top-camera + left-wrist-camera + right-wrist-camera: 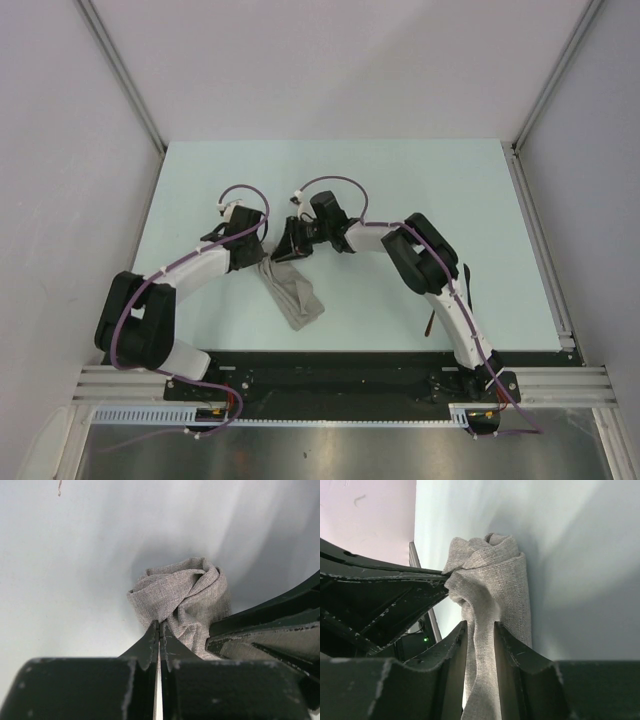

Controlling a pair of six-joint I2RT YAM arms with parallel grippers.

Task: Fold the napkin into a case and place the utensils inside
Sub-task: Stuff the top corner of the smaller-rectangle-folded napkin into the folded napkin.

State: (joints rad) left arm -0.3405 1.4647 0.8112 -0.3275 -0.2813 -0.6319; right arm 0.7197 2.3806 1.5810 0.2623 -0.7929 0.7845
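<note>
left pincer [160,626]: clamped on napkin [185,595] edge | right pincer [480,628]: jaws narrowly apart, cloth between, grip unclear | napkin: bunched roll, mid-table, between both arms | advice: hold the left pinch, draw the fold flat and straight, avoid twisting | fork [428,322]: likely the copper sliver by right arm, well apart | table [420,180]: pale, smooth; grey walls [60,150] around

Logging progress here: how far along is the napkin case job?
Done: nothing finished; the napkin is a bunched roll, not a flat case. In hand: the left end effector pinches it shut, and cloth runs through the right end effector. Left: shaping the pocket and inserting utensils; a copper utensil lies beside the right arm.
</note>
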